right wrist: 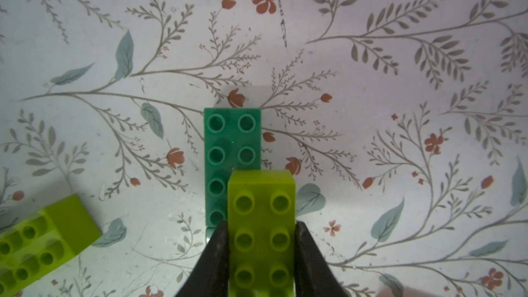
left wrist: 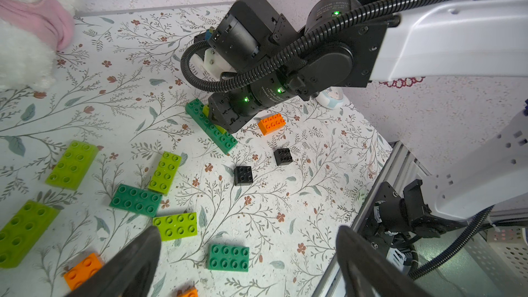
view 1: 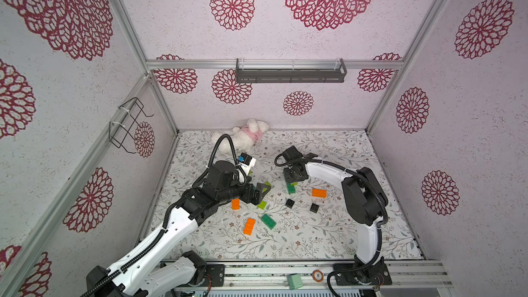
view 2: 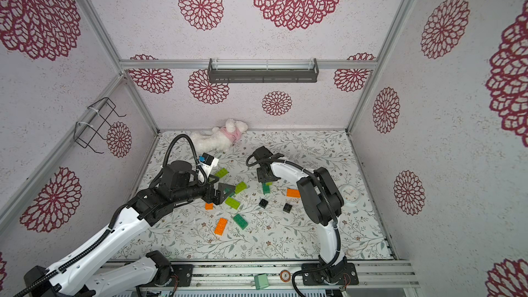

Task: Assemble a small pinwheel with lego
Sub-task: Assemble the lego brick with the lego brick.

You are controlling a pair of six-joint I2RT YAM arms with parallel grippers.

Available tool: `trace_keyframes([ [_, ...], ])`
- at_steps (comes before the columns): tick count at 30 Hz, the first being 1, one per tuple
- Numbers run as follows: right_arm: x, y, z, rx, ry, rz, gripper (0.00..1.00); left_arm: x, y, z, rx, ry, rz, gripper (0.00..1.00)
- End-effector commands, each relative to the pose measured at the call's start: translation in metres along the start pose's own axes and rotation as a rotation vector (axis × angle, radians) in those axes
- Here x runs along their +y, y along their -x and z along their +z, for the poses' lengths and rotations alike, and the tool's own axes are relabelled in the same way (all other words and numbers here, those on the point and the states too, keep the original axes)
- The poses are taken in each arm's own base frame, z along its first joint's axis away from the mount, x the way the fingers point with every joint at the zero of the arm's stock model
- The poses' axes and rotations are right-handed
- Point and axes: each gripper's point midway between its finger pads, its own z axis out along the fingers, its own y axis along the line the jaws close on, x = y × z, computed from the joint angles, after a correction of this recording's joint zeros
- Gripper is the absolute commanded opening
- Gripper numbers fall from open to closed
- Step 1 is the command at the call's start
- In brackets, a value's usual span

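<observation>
My right gripper (right wrist: 261, 224) is shut on a lime green lego brick (right wrist: 261, 192), its fingers pressed on the brick's two long sides. This brick hangs over one end of a dark green brick (right wrist: 231, 138) lying on the table, set off sideways; whether they touch I cannot tell. In both top views the right gripper (view 1: 293, 182) (view 2: 265, 184) points down at that dark green brick (view 1: 291, 189). My left gripper (left wrist: 248, 230) (view 1: 261, 192) is open and holds nothing. It hovers over loose lime (left wrist: 175, 225), dark green (left wrist: 228, 257) and orange (left wrist: 83, 270) bricks.
Two black square bricks (view 1: 289, 203) (view 1: 314, 207), an orange brick (view 1: 319, 192) and further bricks (view 1: 249, 226) (view 1: 268, 221) lie mid-table. A white plush toy (view 1: 243, 138) lies at the back. A small white clock (view 2: 350, 194) sits behind the right arm.
</observation>
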Motion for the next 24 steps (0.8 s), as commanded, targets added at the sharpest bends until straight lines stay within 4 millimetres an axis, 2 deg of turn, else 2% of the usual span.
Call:
trace_keyframes([
  [1, -0.013, -0.060, 0.030, 0.221, -0.050, -0.057, 0.08, -0.006, 0.009, -0.007, -0.030, -0.005, 0.033, 0.97],
  [6, -0.012, -0.050, 0.025, 0.176, -0.039, -0.035, 0.08, -0.004, 0.008, -0.007, -0.031, 0.008, 0.035, 0.97],
  [12, -0.017, -0.027, 0.003, 0.088, -0.022, 0.000, 0.07, 0.004, 0.008, -0.007, -0.041, 0.061, 0.049, 0.97],
  [15, -0.027, -0.021, -0.006, 0.063, -0.020, 0.021, 0.07, 0.005, 0.006, -0.006, -0.035, 0.067, 0.056, 0.97],
  [24, -0.058, -0.024, -0.020, 0.039, -0.038, 0.065, 0.08, 0.008, -0.006, 0.001, 0.017, 0.111, 0.100, 0.97],
])
